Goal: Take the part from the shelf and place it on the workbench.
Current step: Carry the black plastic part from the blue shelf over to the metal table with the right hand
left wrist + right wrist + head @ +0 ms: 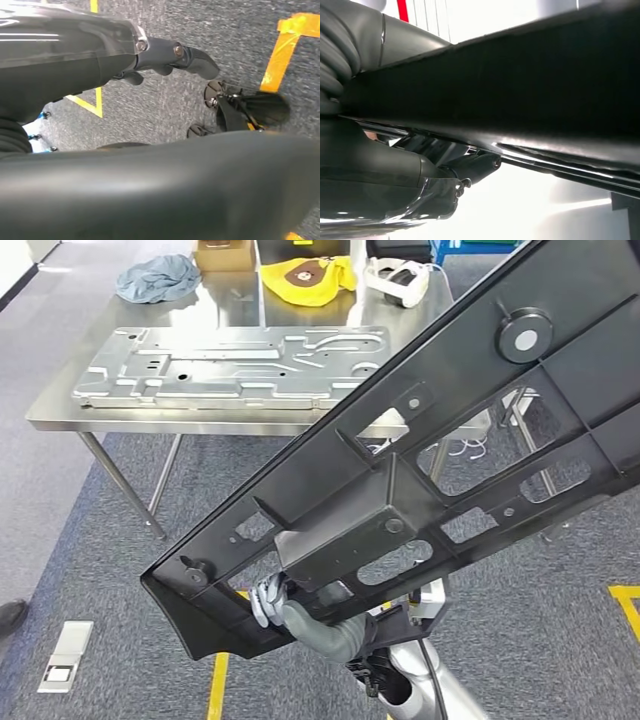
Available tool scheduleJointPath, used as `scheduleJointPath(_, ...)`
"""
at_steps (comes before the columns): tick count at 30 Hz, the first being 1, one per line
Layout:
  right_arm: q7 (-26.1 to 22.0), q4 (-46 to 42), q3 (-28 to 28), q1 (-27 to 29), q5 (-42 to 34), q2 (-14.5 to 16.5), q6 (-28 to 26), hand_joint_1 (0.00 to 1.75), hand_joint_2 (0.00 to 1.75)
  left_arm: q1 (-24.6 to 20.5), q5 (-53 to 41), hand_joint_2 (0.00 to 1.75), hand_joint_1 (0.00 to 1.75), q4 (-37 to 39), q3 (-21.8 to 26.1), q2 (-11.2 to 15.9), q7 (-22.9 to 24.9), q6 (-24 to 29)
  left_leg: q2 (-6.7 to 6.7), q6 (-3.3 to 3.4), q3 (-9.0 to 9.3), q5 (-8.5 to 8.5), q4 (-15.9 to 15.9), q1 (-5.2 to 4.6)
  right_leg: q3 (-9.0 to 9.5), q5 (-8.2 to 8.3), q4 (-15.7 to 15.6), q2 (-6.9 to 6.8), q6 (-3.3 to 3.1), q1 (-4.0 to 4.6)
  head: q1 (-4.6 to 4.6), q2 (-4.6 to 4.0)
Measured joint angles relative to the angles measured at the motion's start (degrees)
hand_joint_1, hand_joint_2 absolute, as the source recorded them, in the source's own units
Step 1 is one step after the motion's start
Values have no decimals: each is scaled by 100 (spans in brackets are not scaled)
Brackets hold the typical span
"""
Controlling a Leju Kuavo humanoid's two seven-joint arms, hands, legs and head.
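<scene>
The part is a long black plastic panel (392, 490) with several cut-outs, held slanting in the air from lower left to upper right, short of the workbench (53, 415). My right hand grips its lower edge near the low end, fingers curled around the rim. In the left wrist view my left hand (177, 55) is empty, above grey carpet. In the right wrist view my right hand (376, 170) holds the panel (508, 85) between the thumb and the rest of the hand, against a bright background.
A silver stamped metal sheet (226, 365) covers much of the steel workbench. Behind it lie a blue cloth (158, 278), a yellow bag (309, 280), a white device (400, 282) and a cardboard box (224, 252). A floor socket (66, 655), a person's shoe (9, 615) and yellow tape (219, 685) mark the carpet.
</scene>
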Motion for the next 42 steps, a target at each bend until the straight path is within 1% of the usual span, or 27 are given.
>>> scheduleJointPath(1, -1, -7, -3, 3, 14, -1, -6, 175, 175, -2, -5, 175, 0, 0, 2, 0, 1, 0, -4, 41, 47, 22, -116, -26, 19, -23, -12, 2, 28, -4, 0, 0)
scheduleJointPath(3, -2, -27, -9, 13, 40, -1, -26, 175, 175, -8, -23, 175, 0, -1, 4, -1, -1, 1, -6, 104, 102, -65, -230, -49, 24, -40, -53, -2, 91, -8, -2, 0)
scheduleJointPath(5, -3, -65, -16, 17, 58, -2, -42, 175, 175, -12, -54, 175, 0, -1, 4, -1, -10, 1, 5, 136, 206, -117, -397, -13, 27, -92, -23, -23, 140, 2, 4, 0)
scheduleJointPath(6, -3, -79, -20, 13, 63, -3, -45, 175, 175, -14, -66, 175, 0, 0, 4, -1, -16, -1, 9, 148, 277, -131, -477, 12, -35, -163, 122, -30, 161, 9, 8, 0)
scheduleJointPath(7, -4, -89, -24, 16, 67, -6, -47, 175, 175, -15, -74, 175, 0, 0, 4, -2, -22, -2, 14, 154, 335, -144, -520, 33, -171, -269, 384, -35, 176, 6, 14, 0)
scheduleJointPath(9, -4, -89, -28, 39, 72, -17, -50, 175, 175, -13, -76, 175, 0, 0, 4, -6, -27, -5, 13, 161, 421, -201, -543, 43, -618, -478, 1096, -35, 210, -3, 19, 0)
scheduleJointPath(10, -4, -89, -30, 61, 74, -23, -53, 175, 175, -9, -76, 175, 0, 0, 4, -9, -26, -7, 13, 152, 467, -242, -543, 46, -813, -483, 1343, -36, 227, -7, 20, 0)
scheduleJointPath(11, -4, -88, -29, 80, 75, -30, -54, 175, 175, -5, -80, 175, 0, 0, 4, -11, -25, -7, 12, 137, 527, -288, -542, 50, -919, -363, 1393, -37, 241, -9, 20, 0)
scheduleJointPath(12, -4, -88, -29, 94, 77, -34, -55, 175, 175, -3, -85, 175, 0, 0, 3, -12, -24, -7, 11, 119, 599, -339, -542, 58, -918, -130, 1226, -39, 251, -11, 20, 0)
scheduleJointPath(14, -4, -86, -31, 109, 81, -42, -56, 175, 175, -6, -93, 175, 0, 0, 4, -12, -22, -6, 8, 69, 747, -449, -544, 67, -727, 381, 574, -52, 255, -8, 20, 0)
scheduleJointPath(15, -5, -86, -31, 114, 85, -45, -57, 175, 175, -12, -95, 175, 0, -1, 5, -11, -21, -5, 5, 37, 787, -493, -541, 64, -627, 498, 310, -57, 243, -1, 19, 0)
scheduleJointPath(16, -5, -86, -32, 120, 89, -49, -58, 175, 175, -22, -97, 175, 0, -1, 5, -11, -19, -4, 5, 9, 799, -524, -540, 57, -568, 507, 158, -57, 212, 8, 19, 0)
scheduleJointPath(20, -10, -96, -39, 129, 95, -50, -74, 175, 175, -59, -124, 175, 0, 0, 4, -18, 6, 2, 18, -83, 824, -606, -537, 49, -473, 348, 35, -34, 48, -4, 20, 0)
scheduleJointPath(22, -11, -103, -40, 119, 98, -48, -80, 175, 175, -70, -159, 175, 0, 0, 4, -22, 12, 0, 18, -130, 633, -793, -125, 56, -391, 296, 12, -49, -23, -30, 14, 0)
scheduleJointPath(24, -13, -104, -42, 119, 104, -48, -90, 175, 175, -62, -184, 175, 0, 0, 4, -25, 12, -2, 17, -156, 150, -1029, 663, 61, -329, 231, 11, -52, -60, -21, 8, 0)
scheduleJointPath(25, -13, -104, -43, 127, 108, -48, -94, 175, 175, -49, -191, 175, 0, 0, 4, -25, 12, -2, 17, -157, -80, -1065, 971, 62, -294, 198, 11, -43, -63, -14, 7, 0)
scheduleJointPath(26, -13, -104, -45, 136, 112, -49, -97, 175, 175, -35, -194, 175, 0, 0, 4, -25, 11, -2, 17, -145, -229, -987, 1095, 59, -247, 161, 11, -31, -63, -7, 7, 0)
scheduleJointPath(27, -15, -107, -48, 143, 117, -49, -101, 175, 175, -23, -196, 175, 0, 0, 4, -25, 11, -2, 16, -119, -269, -790, 993, 51, -185, 119, 11, -18, -60, 1, 7, 0)
scheduleJointPath(29, -41, -127, -54, 150, 134, -49, -107, 175, 175, -16, -198, 175, 0, 0, 4, -25, 10, 1, 7, -18, -128, -259, 381, 15, -42, 25, 1, -4, -47, 12, 9, 0)
scheduleJointPath(30, -62, -140, -58, 148, 143, -51, -110, 175, 175, -16, -199, 175, 0, 0, 5, -25, 10, 5, 1, 39, -39, -74, 111, -15, 14, -17, -7, 0, -30, 16, 12, 0)
scheduleJointPath(31, -79, -155, -64, 148, 151, -52, -114, 175, 175, -16, -201, 175, 0, 0, 5, -25, 9, 14, -5, 90, 25, 5, -60, -46, 46, -45, -20, 1, -5, 12, 13, 0)
scheduleJointPath(33, -93, -179, -78, 146, 160, -56, -121, 175, 175, -16, -203, 175, 0, 0, 7, -25, 10, 34, -9, 159, 73, -36, -160, -90, 61, -66, -60, 1, 55, 1, 12, 0)
scheduleJointPath(36, -92, -237, -100, 127, 168, -55, -125, 175, 175, -29, -204, 175, 0, -2, 7, -30, 10, 47, 1, 210, 270, -121, -480, -35, 55, -142, -10, -26, 141, 15, 14, 0)
scheduleJointPath(38, -86, -249, -112, 108, 172, -61, -123, 175, 175, -33, -205, 175, 0, -1, 7, -36, 11, 46, 7, 216, 405, -158, -603, -3, -201, -337, 478, -35, 190, 13, 18, 0)
scheduleJointPath(40, -76, -245, -119, 122, 172, -75, -125, 175, 175, -30, -207, 175, 0, 0, 7, -48, 18, 46, 8, 205, 497, -229, -612, 7, -655, -500, 1162, -36, 236, -1, 18, 0)
scheduleJointPath(41, -72, -243, -121, 134, 172, -84, -125, 175, 175, -27, -208, 175, 0, 0, 7, -54, 20, 46, 7, 186, 552, -276, -611, 15, -816, -446, 1327, -36, 257, -8, 18, 0)
scheduleJointPath(42, -72, -241, -122, 143, 172, -91, -125, 175, 175, -24, -208, 175, 0, 0, 7, -58, 22, 46, 6, 164, 620, -327, -611, 25, -880, -273, 1287, -37, 279, -15, 18, 0)
